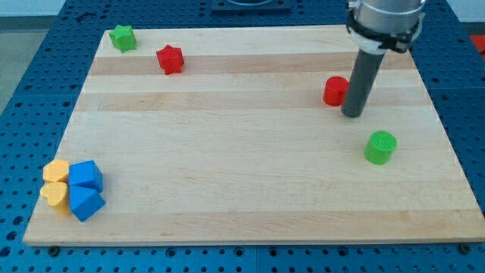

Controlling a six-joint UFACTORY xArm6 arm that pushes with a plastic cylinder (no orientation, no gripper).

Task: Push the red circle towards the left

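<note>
— Red circle [334, 90], how did it look?
— A short, plain red cylinder, standing flat near the board's upper right, partly hidden on its right edge by the rod.
— And my tip [352, 114]?
— It rested on the board just right of the circle, touching it or nearly so; I could not tell which. The rod held nothing.
— The surface?
— A pale wooden board [242, 189] with lengthwise grain, lying on a blue perforated table [30, 68].
— Other blocks?
— A green circle [380, 147] sat below the tip; a red star [170, 59] and green star [123, 37] sat upper left; yellow [54, 183] and blue blocks [85, 189] clustered lower left.
</note>
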